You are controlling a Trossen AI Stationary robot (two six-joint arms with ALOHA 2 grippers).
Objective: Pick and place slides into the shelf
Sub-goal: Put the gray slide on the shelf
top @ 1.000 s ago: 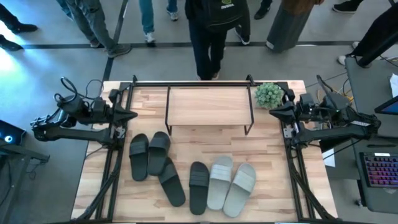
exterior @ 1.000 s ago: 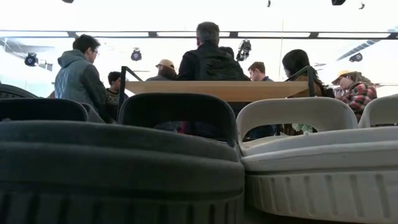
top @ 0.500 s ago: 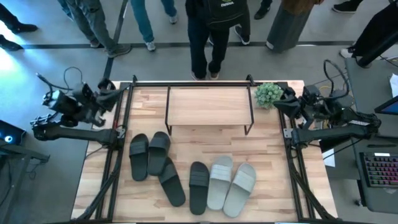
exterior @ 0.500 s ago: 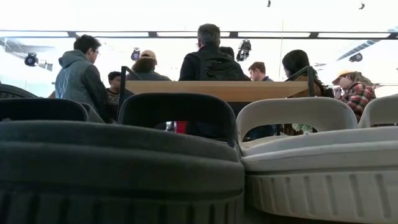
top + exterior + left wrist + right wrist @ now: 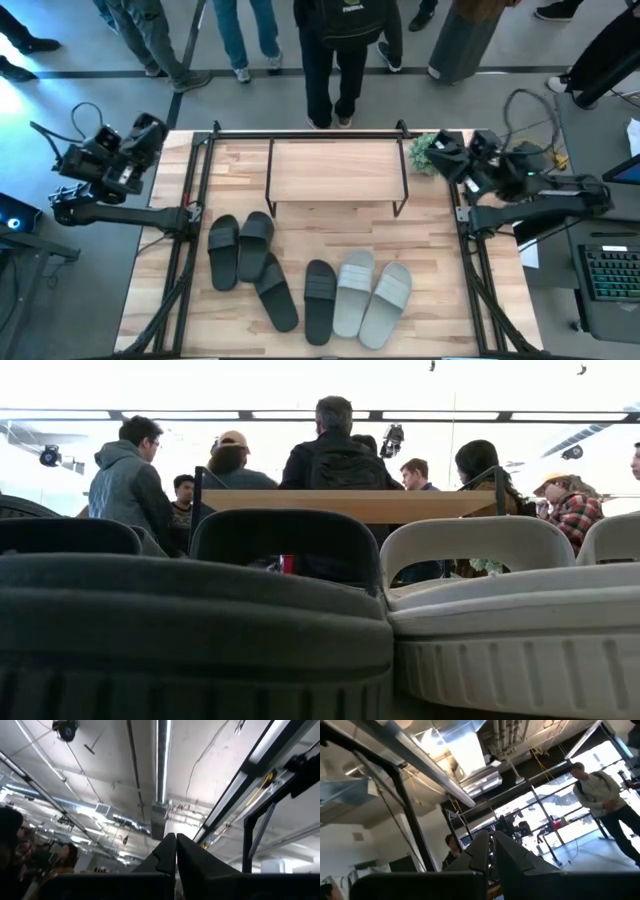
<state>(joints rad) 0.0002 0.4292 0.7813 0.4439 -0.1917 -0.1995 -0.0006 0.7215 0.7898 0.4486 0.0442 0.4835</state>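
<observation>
Six slides (image 5: 308, 283) on table, none on shelf (image 5: 336, 171) yet. You want light grey pair first, pinch strap, not sole (sole's floppy, I'd guess). Left gripper (image 5: 150, 128) up off table's left edge, slides well below and inward; fingers (image 5: 167, 852) pressed together, empty. Right gripper (image 5: 447, 151) mirrors it, closed, empty.

The low rack with a light wood top board on thin black legs (image 5: 337, 172) stands at the far middle of the pale plank desk (image 5: 440, 290). Before it lie six flat slide sandals (image 5: 308, 282) in a loose row, four on the left, two on the right. A small green potted plant (image 5: 423, 150) sits just right of the rack.
</observation>
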